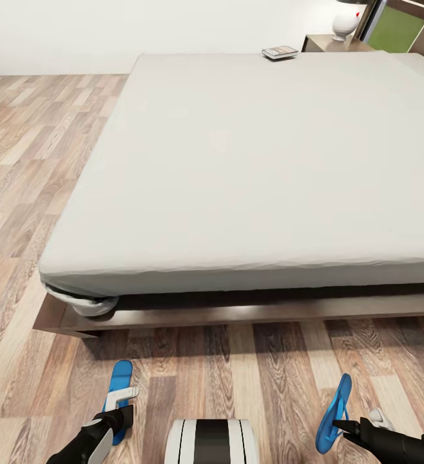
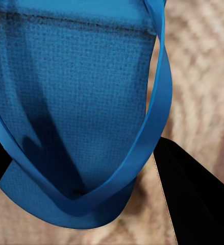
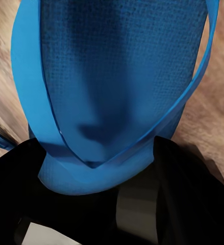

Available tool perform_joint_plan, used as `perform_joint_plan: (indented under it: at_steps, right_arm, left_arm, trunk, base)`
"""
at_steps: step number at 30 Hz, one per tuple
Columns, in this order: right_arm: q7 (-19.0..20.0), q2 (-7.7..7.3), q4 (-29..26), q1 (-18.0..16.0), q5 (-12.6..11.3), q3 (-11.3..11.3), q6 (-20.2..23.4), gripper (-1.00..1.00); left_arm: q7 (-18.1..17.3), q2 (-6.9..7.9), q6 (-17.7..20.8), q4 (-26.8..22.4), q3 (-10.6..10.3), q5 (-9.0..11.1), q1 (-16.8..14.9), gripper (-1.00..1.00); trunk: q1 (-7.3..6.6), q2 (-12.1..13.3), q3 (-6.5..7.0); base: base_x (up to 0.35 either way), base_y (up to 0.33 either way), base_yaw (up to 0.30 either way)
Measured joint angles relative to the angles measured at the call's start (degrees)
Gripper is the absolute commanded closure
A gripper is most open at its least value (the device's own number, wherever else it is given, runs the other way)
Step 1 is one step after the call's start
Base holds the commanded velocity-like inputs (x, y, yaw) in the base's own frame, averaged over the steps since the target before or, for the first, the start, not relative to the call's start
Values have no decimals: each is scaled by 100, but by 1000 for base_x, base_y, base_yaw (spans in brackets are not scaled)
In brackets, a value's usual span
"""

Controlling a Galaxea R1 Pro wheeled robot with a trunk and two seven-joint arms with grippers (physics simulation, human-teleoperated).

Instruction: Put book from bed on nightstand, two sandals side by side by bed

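Observation:
Two bright blue sandals lie by the foot of the bed (image 1: 250, 270). The left sandal (image 1: 119, 381) rests flat on the wood floor, its toe end between the black fingers (image 2: 193, 199) of my left gripper (image 1: 122, 412), which is open around it. The right sandal (image 1: 336, 412) is tipped up on its edge, held at its toe end by my right gripper (image 1: 342, 425); the right wrist view shows its sole and strap (image 3: 106, 102) between the dark fingers (image 3: 188, 189). The book (image 1: 279, 52) lies on the mattress at the far edge. The nightstand (image 1: 325, 44) stands just beyond it.
A white lamp (image 1: 344, 22) stands on the nightstand. The dark wooden bed frame (image 1: 192, 317) juts out low in front of me. Open plank floor (image 1: 25, 167) stretches along the bed's left side. My white base (image 1: 212, 441) sits between the two sandals.

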Motion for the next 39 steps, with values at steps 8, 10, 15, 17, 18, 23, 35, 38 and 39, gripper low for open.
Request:
perform_joint_plan:
  at_steps: [8, 10, 15, 17, 18, 23, 35, 38, 39]
  right_arm:
    - [0, 2, 0, 0, 0, -1, 0, 100]
    - [0, 0, 1, 0, 0, -1, 0, 100]
    - [0, 3, 1, 0, 0, 0, 0, 100]
    - [0, 4, 1, 0, 0, 0, 0, 100]
    - [0, 4, 1, 0, 0, 0, 0, 100]
    - [0, 5, 1, 0, -1, 0, 0, 100]
    - [0, 4, 1, 0, 0, 0, 1, 100]
    - [0, 5, 1, 0, 0, 0, 0, 100]
    - [0, 5, 1, 0, 0, 0, 1, 100]
  left_arm:
    - [12, 0, 8, 0, 0, -1, 0, 100]
    - [18, 0, 16, 0, -2, -4, -2, 100]
    - [27, 4, 36, -7, 11, -1, 0, 100]
    - [29, 7, 40, -8, 16, 0, 0, 100]
    - [28, 7, 41, -8, 16, 1, 0, 100]
    - [30, 9, 128, -8, 19, 2, 0, 100]
    - [18, 9, 762, -44, 14, -7, 0, 100]
    - [8, 9, 763, -44, 14, -7, 0, 100]
    - [5, 9, 760, -44, 14, -7, 0, 100]
  trunk:
    - [0, 0, 0]
    - [0, 0, 0]
    - [0, 0, 0]
    - [0, 0, 0]
    - [0, 0, 0]
    - [0, 0, 0]
    - [0, 0, 0]
    - [0, 0, 0]
    - [0, 0, 0]
  base:
    - [0, 0, 0]
    - [0, 0, 0]
    - [0, 0, 0]
    - [0, 0, 0]
    - [0, 0, 0]
    - [0, 0, 0]
    - [0, 0, 0]
    - [0, 0, 0]
    - [0, 0, 0]
